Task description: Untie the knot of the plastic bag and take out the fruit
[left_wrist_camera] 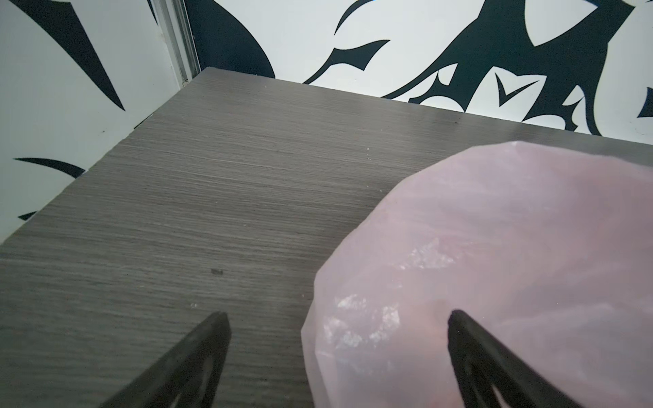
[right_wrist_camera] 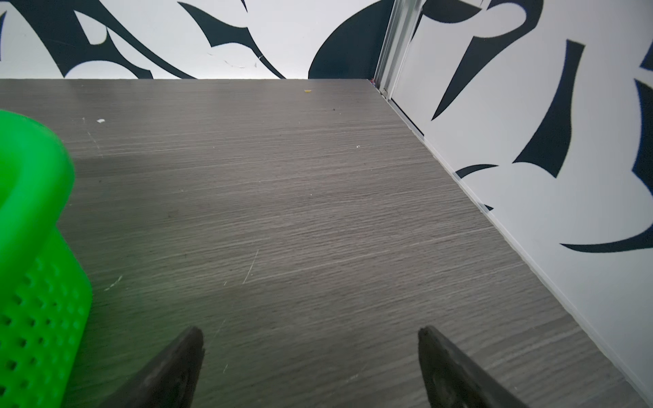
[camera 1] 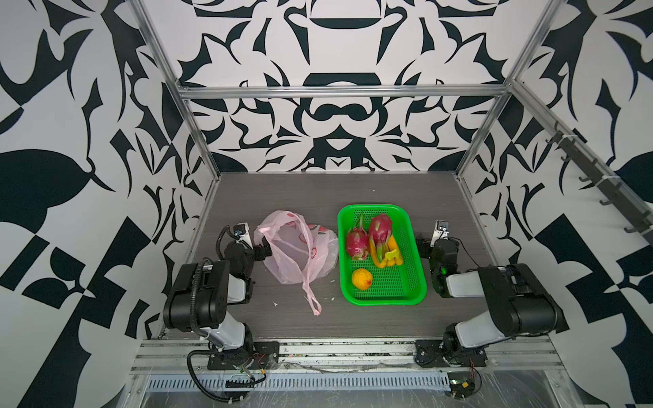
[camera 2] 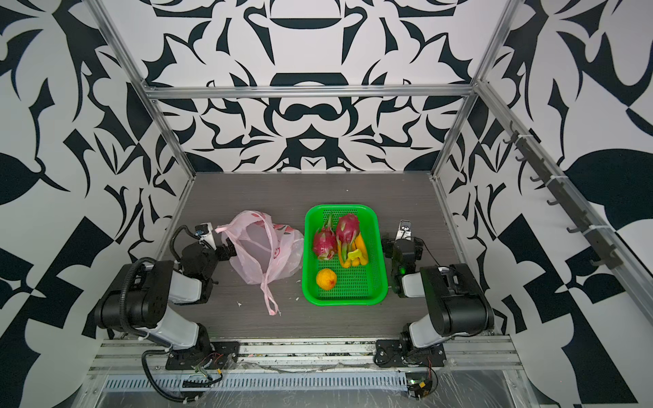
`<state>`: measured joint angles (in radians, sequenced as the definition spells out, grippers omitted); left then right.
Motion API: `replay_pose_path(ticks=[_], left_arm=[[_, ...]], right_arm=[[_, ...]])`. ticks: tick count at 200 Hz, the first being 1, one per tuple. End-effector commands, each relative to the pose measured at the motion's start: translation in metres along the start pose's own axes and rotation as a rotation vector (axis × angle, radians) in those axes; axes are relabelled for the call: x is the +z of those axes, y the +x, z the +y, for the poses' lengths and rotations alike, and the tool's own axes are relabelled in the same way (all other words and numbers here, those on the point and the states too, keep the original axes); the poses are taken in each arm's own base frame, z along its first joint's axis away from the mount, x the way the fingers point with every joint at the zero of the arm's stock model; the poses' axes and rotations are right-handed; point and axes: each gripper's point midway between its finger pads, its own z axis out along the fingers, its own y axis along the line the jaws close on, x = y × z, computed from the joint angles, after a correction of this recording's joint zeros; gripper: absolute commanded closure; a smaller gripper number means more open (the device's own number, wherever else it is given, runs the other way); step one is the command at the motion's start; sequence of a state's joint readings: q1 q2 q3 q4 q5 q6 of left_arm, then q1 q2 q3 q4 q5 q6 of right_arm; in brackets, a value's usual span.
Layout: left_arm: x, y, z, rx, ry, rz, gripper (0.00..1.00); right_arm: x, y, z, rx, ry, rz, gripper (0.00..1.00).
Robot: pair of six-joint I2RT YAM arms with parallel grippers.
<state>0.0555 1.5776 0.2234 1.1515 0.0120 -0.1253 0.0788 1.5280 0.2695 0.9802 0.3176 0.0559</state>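
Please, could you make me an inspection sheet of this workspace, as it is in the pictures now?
Surface: grey wood-grain table, lightly scratched.
Job's things: plastic bag lies slack, no fruit seen inside; handles loose, no knot made out. Two dragon fruits, bananas and round orange fruit lie in the green basket.
Clutter: small white crumbs in front of the bag.
Grippers: left gripper open at the bag's edge, holding nothing; right gripper open over bare table beside the basket.
Cables: black corrugated hose on the left arm; thin wires at the right base.
Surroundings: patterned walls, aluminium frame, hook rail.
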Motion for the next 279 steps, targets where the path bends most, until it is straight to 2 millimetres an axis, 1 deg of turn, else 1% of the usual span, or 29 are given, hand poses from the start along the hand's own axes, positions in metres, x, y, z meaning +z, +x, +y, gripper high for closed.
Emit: replay_pose_path(ticks=[1, 30, 56, 68, 75, 230, 258, 279], left_arm=[[0.002, -0.017, -0.004, 0.022, 0.016, -0.058, 0.01], [0.007, -0.016, -0.008, 0.027, 0.035, -0.028, 0.01], [0.017, -0.013, -0.009, 0.029, 0.038, 0.032, 0.01], [0.019, -0.012, -0.011, 0.037, 0.041, 0.041, 0.01], [0.019, -0.012, -0.011, 0.037, 0.041, 0.041, 0.01], [0.019, -0.013, -0.012, 0.039, 0.041, 0.043, 0.01], [0.019, -0.013, -0.012, 0.041, 0.041, 0.043, 0.01], [0.019, -0.013, -0.012, 0.040, 0.041, 0.043, 0.01]], right_arm=[[0.000, -0.014, 0.006, 0.011, -0.028, -0.072, 0.03], [0.001, -0.013, 0.007, 0.006, -0.033, -0.058, 0.03], [0.011, -0.012, 0.012, -0.012, -0.036, -0.003, 0.02], [0.011, -0.012, 0.013, -0.012, -0.044, -0.003, 0.02], [0.011, -0.012, 0.014, -0.013, -0.044, -0.005, 0.01], [0.011, -0.013, 0.013, -0.009, -0.044, -0.007, 0.01], [0.012, -0.012, 0.021, -0.028, -0.088, 0.002, 0.01], [0.012, -0.012, 0.022, -0.028, -0.093, 0.001, 0.01]])
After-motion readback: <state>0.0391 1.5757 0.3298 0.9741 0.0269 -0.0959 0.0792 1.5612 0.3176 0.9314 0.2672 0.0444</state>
